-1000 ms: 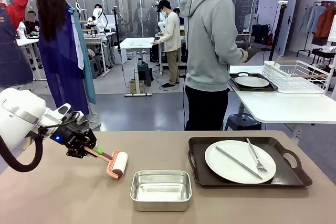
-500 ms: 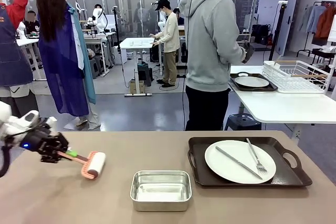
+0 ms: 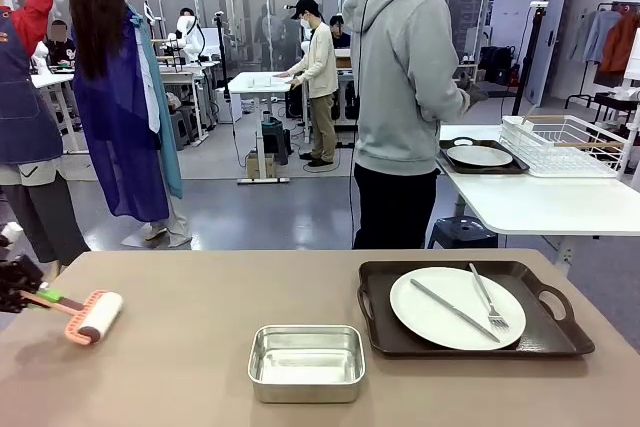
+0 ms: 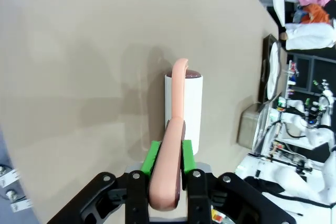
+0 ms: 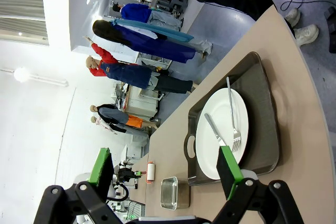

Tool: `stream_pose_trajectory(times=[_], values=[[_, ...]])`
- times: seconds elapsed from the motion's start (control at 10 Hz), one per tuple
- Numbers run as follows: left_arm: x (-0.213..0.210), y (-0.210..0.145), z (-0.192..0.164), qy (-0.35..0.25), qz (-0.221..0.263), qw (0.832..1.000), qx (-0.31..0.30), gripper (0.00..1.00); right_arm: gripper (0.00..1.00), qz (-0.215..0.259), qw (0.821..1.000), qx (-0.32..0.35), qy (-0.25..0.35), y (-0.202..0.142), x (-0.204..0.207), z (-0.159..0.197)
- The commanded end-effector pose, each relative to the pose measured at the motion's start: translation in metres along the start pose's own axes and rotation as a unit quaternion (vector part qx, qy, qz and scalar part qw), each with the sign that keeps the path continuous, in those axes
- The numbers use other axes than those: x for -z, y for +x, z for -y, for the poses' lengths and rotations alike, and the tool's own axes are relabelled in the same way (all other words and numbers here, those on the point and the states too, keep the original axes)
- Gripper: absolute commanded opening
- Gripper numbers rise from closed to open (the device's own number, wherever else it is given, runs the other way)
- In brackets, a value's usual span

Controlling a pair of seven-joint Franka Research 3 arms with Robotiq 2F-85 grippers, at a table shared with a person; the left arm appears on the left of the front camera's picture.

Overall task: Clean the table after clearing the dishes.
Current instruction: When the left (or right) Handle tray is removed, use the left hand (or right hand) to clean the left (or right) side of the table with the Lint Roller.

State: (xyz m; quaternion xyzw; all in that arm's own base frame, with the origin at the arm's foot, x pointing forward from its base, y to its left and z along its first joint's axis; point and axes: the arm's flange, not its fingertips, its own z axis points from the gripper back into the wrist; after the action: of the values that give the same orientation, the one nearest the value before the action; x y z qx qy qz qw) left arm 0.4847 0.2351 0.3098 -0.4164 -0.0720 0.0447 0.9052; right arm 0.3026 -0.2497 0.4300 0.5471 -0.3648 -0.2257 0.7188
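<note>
The left fingers (image 4: 169,157) pinch the pink handle of a lint roller (image 4: 184,103), whose white roll lies just ahead of the fingertips on the worktop (image 4: 79,77) (close to its edge). The right fingers (image 5: 164,166) are spread wide. Beyond them a plate (image 5: 208,152) with a fork (image 5: 231,111) and knife (image 5: 215,129) sits on a dark tray (image 5: 263,120), well apart from the left fingers.

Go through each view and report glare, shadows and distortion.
Front view: even overhead light, sharp throughout, a soft sheen inside the silver pan. Left wrist view: the lint roller, held in the left tool, throws a soft shadow on the table. Right wrist view: rolled sideways, background people lying on their sides, the white wall very bright.
</note>
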Motion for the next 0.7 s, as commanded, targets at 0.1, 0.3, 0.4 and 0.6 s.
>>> stream_pose_trajectory(times=[0.1,0.3,0.4,0.6], values=[[-0.033,-0.009,-0.022,0.076,0.003,0.997,0.021,0.22,1.0,-0.002,1.0,-0.003,0.002,-0.001,0.0,-0.003],[-0.06,-0.024,0.007,0.089,0.022,0.995,0.04,0.22,1.0,-0.002,1.0,-0.003,0.002,-0.001,0.0,-0.003],[-0.071,-0.032,0.027,0.095,0.04,0.993,0.055,0.22,1.0,-0.002,1.0,-0.003,0.002,-0.001,0.0,-0.003],[-0.097,-0.054,0.077,0.092,0.081,0.99,0.073,0.22,1.0,-0.002,1.0,-0.003,0.002,-0.001,0.0,-0.003]])
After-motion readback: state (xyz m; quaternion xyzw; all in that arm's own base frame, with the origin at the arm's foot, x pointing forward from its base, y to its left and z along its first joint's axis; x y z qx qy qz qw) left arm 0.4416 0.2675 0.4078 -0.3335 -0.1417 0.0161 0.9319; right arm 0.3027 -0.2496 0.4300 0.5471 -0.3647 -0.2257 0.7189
